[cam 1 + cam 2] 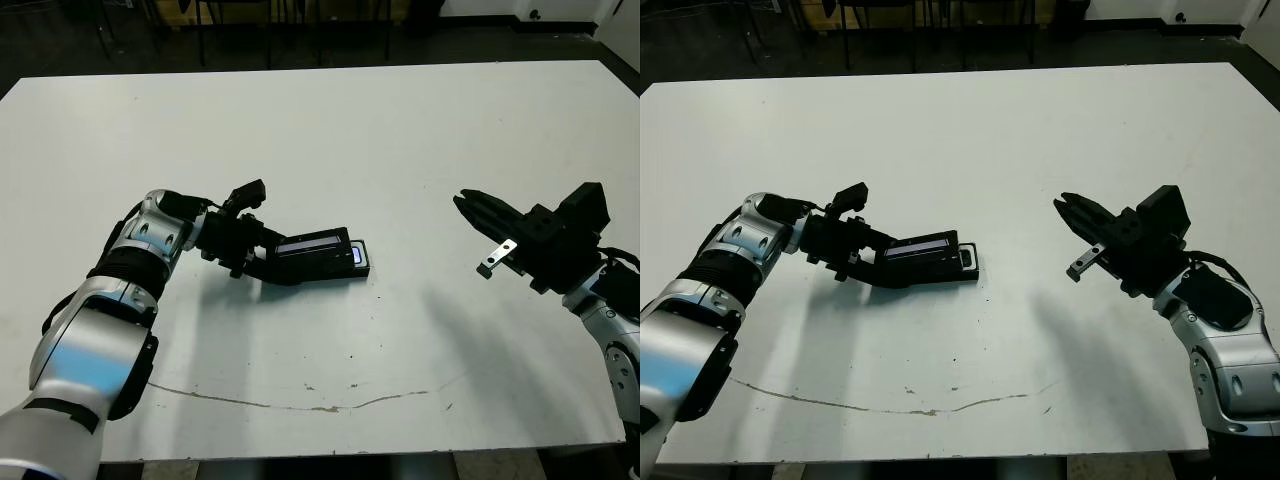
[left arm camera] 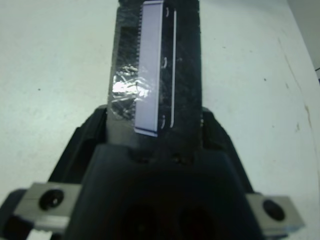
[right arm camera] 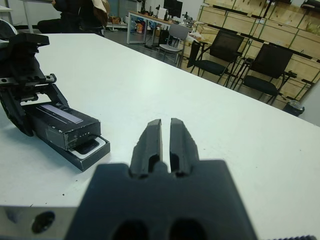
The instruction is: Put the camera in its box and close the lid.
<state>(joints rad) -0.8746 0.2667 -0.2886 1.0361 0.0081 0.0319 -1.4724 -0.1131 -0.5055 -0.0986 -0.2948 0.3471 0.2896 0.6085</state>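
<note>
Left eye view: the lid (image 1: 308, 245) is seen left of centre, held at its left end by the left gripper (image 1: 262, 258), whose fingers are closed on it. It lies tilted over the box (image 1: 362, 262), whose white-lined right end stays uncovered; there the bluish screen of the camera (image 1: 357, 254) is seen, already inside. The long axes of lid and box run left to right. The right gripper (image 1: 466, 205) hovers at the right of the frame, well apart from the box, fingers together and holding nothing. The worktop (image 1: 400, 130) is white.

Right eye view: the same layout is seen; the left arm is judged the nearer one for seating the lid.

Left wrist view: the lid's greyish strip (image 2: 151, 70) runs straight away from the fingers. No legible writing is found.

Right wrist view: the right fingers (image 3: 150, 142) are seen nearly touching, empty. At the left of the frame the box's open end projects from under the lid. Small marks on the lid's side cannot be read.
</note>
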